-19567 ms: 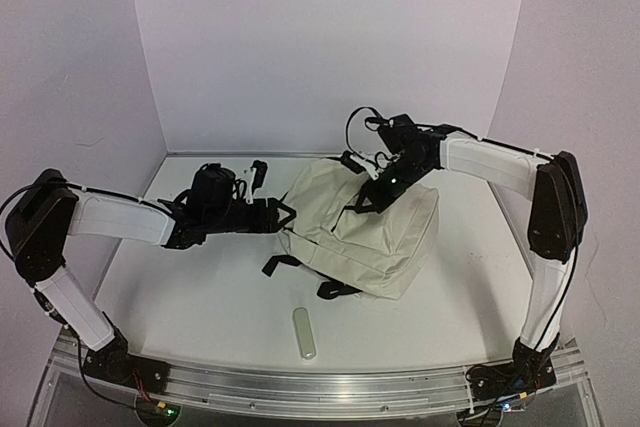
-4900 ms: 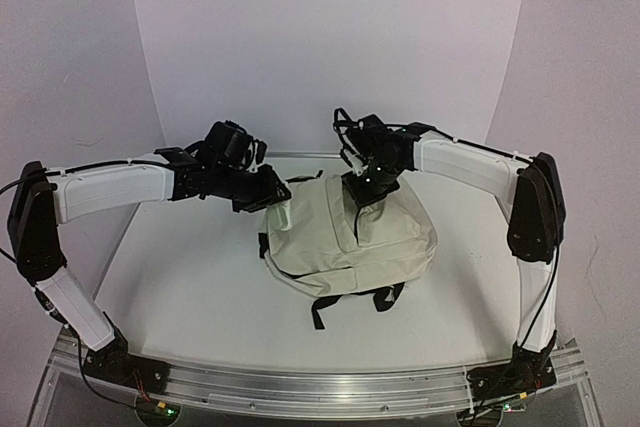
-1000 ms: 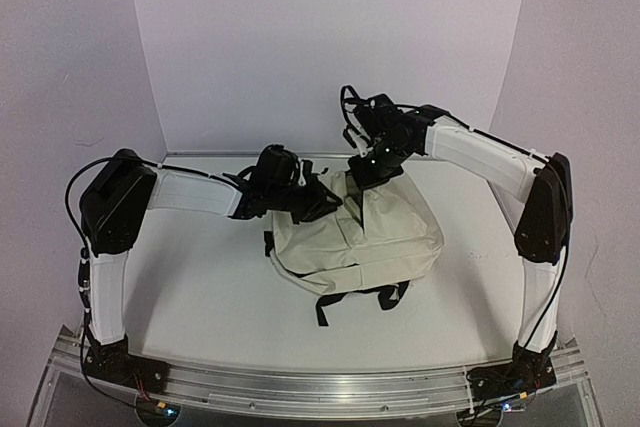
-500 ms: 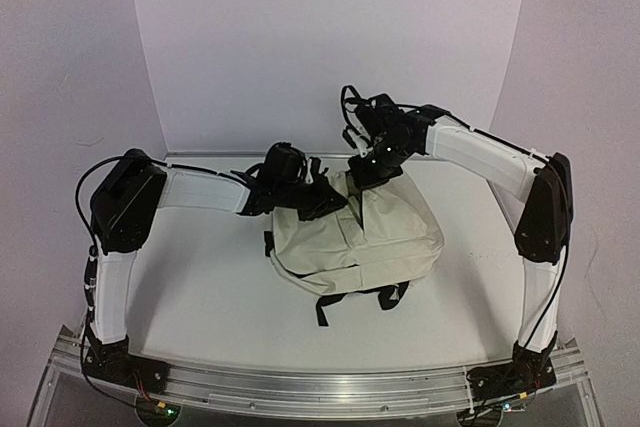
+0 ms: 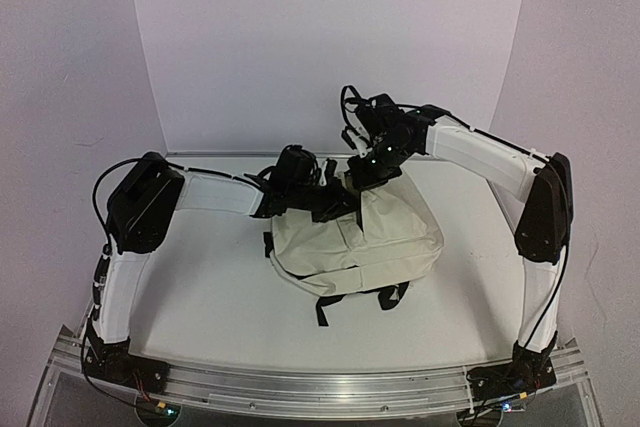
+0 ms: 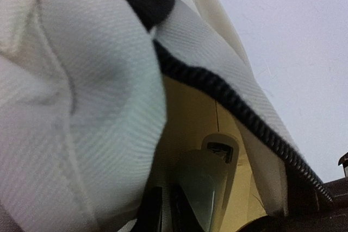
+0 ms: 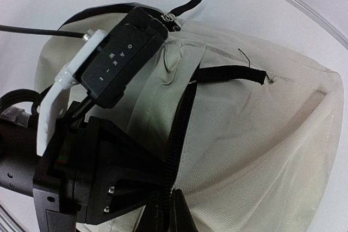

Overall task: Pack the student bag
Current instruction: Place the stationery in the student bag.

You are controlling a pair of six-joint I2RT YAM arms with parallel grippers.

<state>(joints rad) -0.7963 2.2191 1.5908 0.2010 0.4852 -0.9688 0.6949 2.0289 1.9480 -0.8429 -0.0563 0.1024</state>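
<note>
Student bag [image 5: 372, 242], cream, on the surface [image 5: 200, 282]: body lying below and nearward of the right claw [image 5: 361, 180], which is clamped on its black-zippered rim; opening draped around the left claw [image 5: 340, 209], itself empty beside a pale oblong object [image 6: 209, 172].

Lab rig: white backdrop [image 5: 330, 37], alu rail [image 5: 320, 392].

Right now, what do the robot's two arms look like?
The left arm and right arm share white boxy link covers and black joints. Off them loop thin black cables. The left wrist carries a black camera box, white-lettered, on a white bracket.
</note>
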